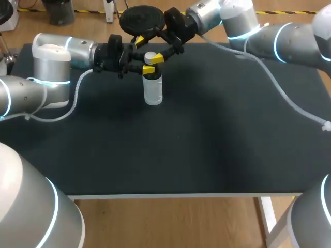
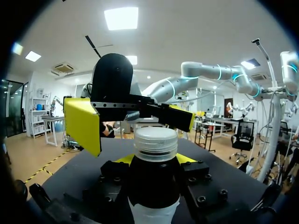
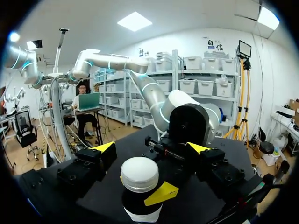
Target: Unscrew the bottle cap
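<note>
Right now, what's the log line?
left tool: shut on bottle neck | right tool: open around cap | cap: on | bottle: upright

Bottle neck: closed off by the left gripper, clamped on the bottle from the left.
Cap: the cap sits between the spread fingers of the right gripper, a gap on either side.
Far side: barred by the left arm and the right arm.
Near side: open table up to the bottle.
Table right: a cable lies across it.
</note>
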Tool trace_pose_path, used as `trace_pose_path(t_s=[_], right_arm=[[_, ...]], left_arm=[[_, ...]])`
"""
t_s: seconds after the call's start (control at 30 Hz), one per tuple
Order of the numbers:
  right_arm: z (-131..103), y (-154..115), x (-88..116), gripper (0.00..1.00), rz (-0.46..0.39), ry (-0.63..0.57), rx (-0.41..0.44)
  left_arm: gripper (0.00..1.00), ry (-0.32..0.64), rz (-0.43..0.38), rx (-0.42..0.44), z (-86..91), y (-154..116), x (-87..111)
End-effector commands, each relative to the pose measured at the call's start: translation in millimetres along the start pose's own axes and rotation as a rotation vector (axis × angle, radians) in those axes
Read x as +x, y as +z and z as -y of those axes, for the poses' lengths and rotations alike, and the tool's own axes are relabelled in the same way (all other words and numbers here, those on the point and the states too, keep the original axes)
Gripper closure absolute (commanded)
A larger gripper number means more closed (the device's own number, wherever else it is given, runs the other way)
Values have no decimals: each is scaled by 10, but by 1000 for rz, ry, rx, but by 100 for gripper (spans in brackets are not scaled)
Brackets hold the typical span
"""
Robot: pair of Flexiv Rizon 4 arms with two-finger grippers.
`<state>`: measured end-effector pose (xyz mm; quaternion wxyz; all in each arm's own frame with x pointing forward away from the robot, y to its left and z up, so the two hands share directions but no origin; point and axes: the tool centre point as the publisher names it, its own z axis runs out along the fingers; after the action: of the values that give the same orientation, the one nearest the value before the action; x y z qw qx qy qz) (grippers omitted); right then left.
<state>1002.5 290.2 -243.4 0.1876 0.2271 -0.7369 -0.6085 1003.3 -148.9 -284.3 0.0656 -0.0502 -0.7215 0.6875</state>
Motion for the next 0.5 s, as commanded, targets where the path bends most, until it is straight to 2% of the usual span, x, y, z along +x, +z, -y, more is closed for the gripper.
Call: trace_pose_path(t_s=[0.03,0.23,0.5], right_arm=[[-102,41,191,0,165,-5,19],[-125,57,261,0,241,6,-5],[-139,61,322,0,371,43,38]], left_arm=[[100,0,1,-1,-1,-1,9],[100,0,1,-1,-1,-1,9],[100,0,1,-1,-1,-1,9]])
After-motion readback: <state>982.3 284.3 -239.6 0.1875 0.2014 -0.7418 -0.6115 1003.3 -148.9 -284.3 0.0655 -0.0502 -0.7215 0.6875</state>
